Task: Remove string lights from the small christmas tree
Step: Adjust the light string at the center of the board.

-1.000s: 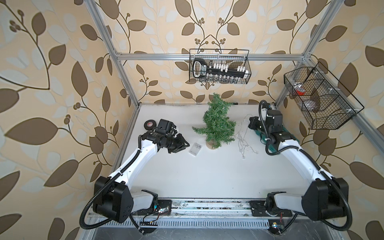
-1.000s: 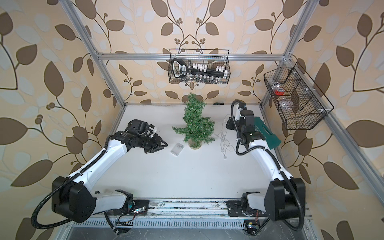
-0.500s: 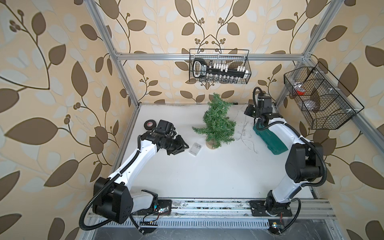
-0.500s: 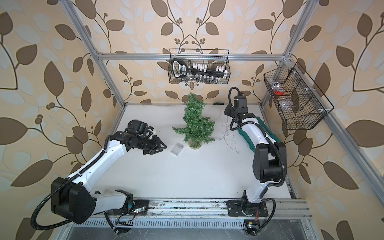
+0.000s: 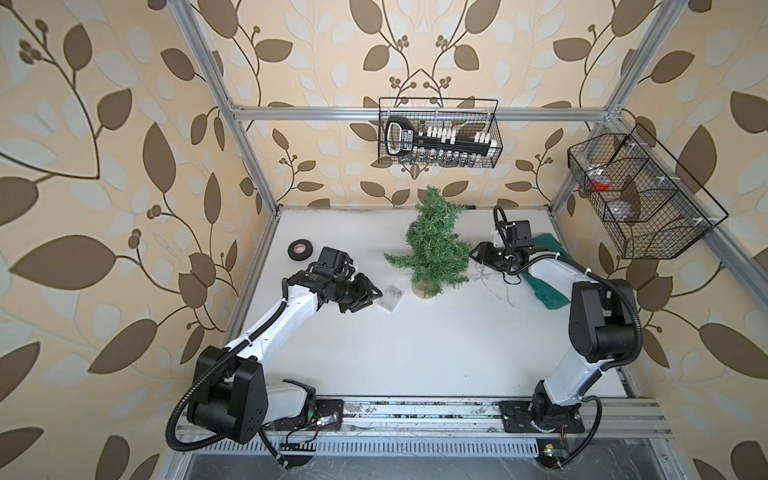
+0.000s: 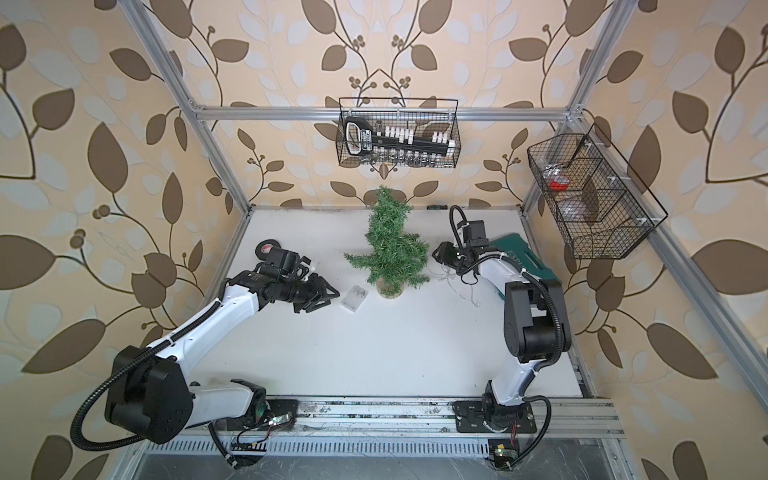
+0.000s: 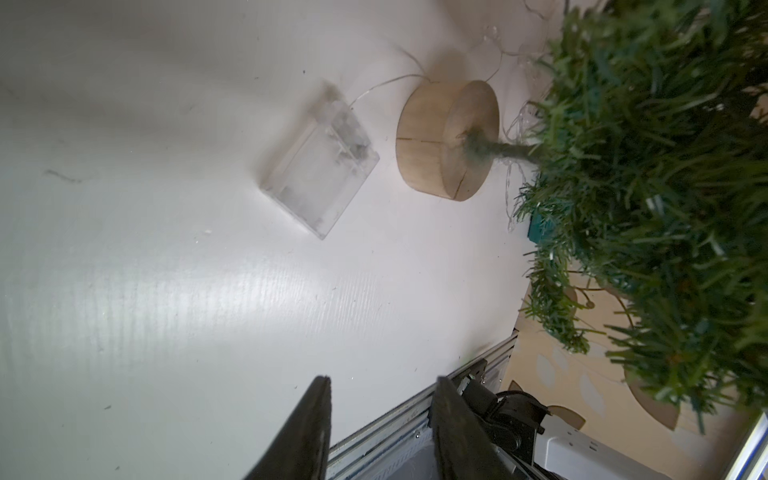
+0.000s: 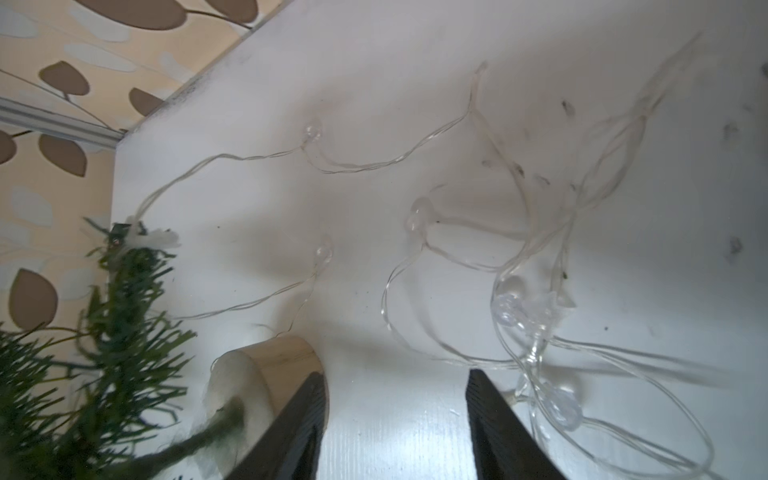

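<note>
In both top views, a white tabletop (image 5: 415,353) sits inside an aluminium frame (image 5: 415,111) walled with leaf-patterned wallpaper (image 5: 104,166). Two wire baskets (image 5: 438,133) hang from the frame, their contents too small to name. The small christmas tree (image 5: 434,249) stands upright near the back on its wooden disc. The string lights (image 5: 496,289) lie loose on the tabletop on the right arm's side of the tree. Their clear battery box (image 5: 390,298) lies flat just beside the disc on the opposite side. The left claw (image 5: 368,297) hovers near the box without touching it. The right claw (image 5: 476,252) points at the tree's lower branches. A black tape roll (image 5: 300,251) lies behind the left arm, and a green case (image 5: 548,291) is partly hidden under the right arm.

The left wrist view shows the left claw (image 7: 382,380) moderately parted and empty over bare tabletop. The box and disc lie apart, and a thin wire leads from the box past the disc. The branches are blurred and cut off at the edge.

The right wrist view shows the right claw (image 8: 395,374) spread wide and empty above tangled loops of wire and bulbs on the tabletop. One strand runs to a branch tip; whether it is hooked there cannot be made out. A claw finger hides part of the disc.
</note>
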You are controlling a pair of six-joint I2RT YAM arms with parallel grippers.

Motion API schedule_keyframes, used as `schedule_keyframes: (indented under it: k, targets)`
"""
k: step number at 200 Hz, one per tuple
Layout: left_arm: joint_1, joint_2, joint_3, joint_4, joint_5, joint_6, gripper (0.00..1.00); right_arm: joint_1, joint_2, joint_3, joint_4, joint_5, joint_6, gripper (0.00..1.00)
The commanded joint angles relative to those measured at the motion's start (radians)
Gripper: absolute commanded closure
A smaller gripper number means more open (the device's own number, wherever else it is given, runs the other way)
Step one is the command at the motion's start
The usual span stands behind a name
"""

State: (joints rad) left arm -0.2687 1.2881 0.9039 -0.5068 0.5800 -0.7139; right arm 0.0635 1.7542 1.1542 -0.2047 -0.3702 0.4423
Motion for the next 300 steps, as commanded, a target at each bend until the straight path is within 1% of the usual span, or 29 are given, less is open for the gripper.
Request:
schedule_keyframes:
  k: [1, 20, 34, 41, 54, 70, 85, 94, 104, 109, 110, 120, 123, 131, 142, 157, 169, 189, 222, 241, 246, 249, 256, 281, 292, 300]
  targets:
    - [-0.009, 0.029, -0.003, 0.128, 0.024, -0.013, 0.56, 0.006, 0.01, 0.029, 0.047, -0.13, -0.007, 0.41]
    - [-0.021, 0.097, 0.037, 0.146, 0.057, -0.011, 0.52, 0.02, 0.03, 0.044, 0.05, -0.153, 0.005, 0.41]
    - [-0.032, 0.146, 0.063, 0.167, 0.079, -0.018, 0.48, 0.023, 0.01, 0.027, 0.044, -0.126, 0.026, 0.41]
    - [-0.038, 0.198, 0.075, 0.177, 0.085, -0.015, 0.46, 0.022, -0.009, 0.009, 0.038, -0.098, 0.033, 0.41]
    - [-0.044, 0.246, 0.103, 0.189, 0.084, -0.002, 0.45, 0.017, -0.057, -0.033, 0.035, -0.066, 0.042, 0.41]
    - [-0.044, 0.304, 0.147, 0.201, 0.069, 0.061, 0.44, 0.008, -0.108, -0.076, 0.015, -0.038, 0.06, 0.42]
    - [-0.044, 0.371, 0.211, 0.153, 0.027, 0.153, 0.44, 0.007, -0.16, -0.128, 0.008, -0.02, 0.103, 0.43]
    - [-0.044, 0.423, 0.257, 0.12, 0.007, 0.184, 0.46, 0.007, -0.195, -0.164, 0.013, -0.012, 0.133, 0.43]
    - [-0.044, 0.49, 0.303, 0.097, 0.017, 0.197, 0.51, 0.007, -0.235, -0.203, 0.019, 0.002, 0.15, 0.44]
    - [-0.044, 0.522, 0.326, 0.079, 0.032, 0.194, 0.54, 0.007, -0.254, -0.218, 0.019, 0.016, 0.151, 0.44]
    - [-0.044, 0.528, 0.331, 0.075, 0.032, 0.195, 0.56, 0.007, -0.258, -0.22, 0.017, 0.018, 0.15, 0.44]
    - [-0.044, 0.574, 0.374, 0.023, 0.049, 0.187, 0.63, 0.006, -0.287, -0.236, 0.004, 0.047, 0.149, 0.45]
    - [-0.044, 0.579, 0.379, 0.012, 0.052, 0.183, 0.63, 0.006, -0.291, -0.239, 0.003, 0.053, 0.147, 0.45]
    - [-0.046, 0.57, 0.364, 0.011, 0.049, 0.169, 0.63, 0.003, -0.302, -0.241, -0.008, 0.061, 0.136, 0.46]
    - [-0.045, 0.517, 0.317, 0.01, 0.018, 0.153, 0.63, 0.0, -0.305, -0.231, -0.032, 0.066, 0.124, 0.46]
    - [-0.044, 0.433, 0.274, -0.059, -0.057, 0.153, 0.62, -0.004, -0.305, -0.22, -0.055, 0.065, 0.113, 0.46]
    - [-0.044, 0.372, 0.231, -0.104, -0.079, 0.142, 0.6, -0.005, -0.312, -0.221, -0.063, 0.068, 0.106, 0.46]
    - [-0.045, 0.277, 0.122, -0.091, -0.033, 0.09, 0.55, -0.01, -0.321, -0.238, -0.064, 0.069, 0.108, 0.46]
    - [-0.046, 0.106, -0.093, 0.064, -0.001, -0.038, 0.52, -0.013, -0.311, -0.253, -0.061, 0.062, 0.11, 0.46]
    - [-0.048, 0.088, -0.176, 0.18, 0.04, -0.13, 0.51, -0.016, -0.312, -0.252, -0.067, 0.062, 0.108, 0.46]
    - [-0.05, 0.092, -0.194, 0.212, 0.05, -0.134, 0.51, -0.017, -0.314, -0.252, -0.068, 0.061, 0.108, 0.46]
    - [-0.05, 0.092, -0.201, 0.231, 0.054, -0.168, 0.52, -0.017, -0.314, -0.251, -0.07, 0.06, 0.109, 0.46]
    - [-0.053, 0.099, -0.218, 0.268, 0.059, -0.195, 0.52, -0.02, -0.315, -0.252, -0.07, 0.059, 0.108, 0.46]
    - [-0.061, 0.126, -0.246, 0.37, 0.044, -0.247, 0.52, -0.024, -0.321, -0.252, -0.076, 0.059, 0.107, 0.46]
    - [-0.061, 0.146, -0.249, 0.41, 0.037, -0.259, 0.54, -0.024, -0.326, -0.256, -0.077, 0.059, 0.107, 0.46]
    - [-0.061, 0.203, -0.25, 0.453, 0.04, -0.279, 0.55, -0.024, -0.33, -0.258, -0.079, 0.06, 0.108, 0.46]
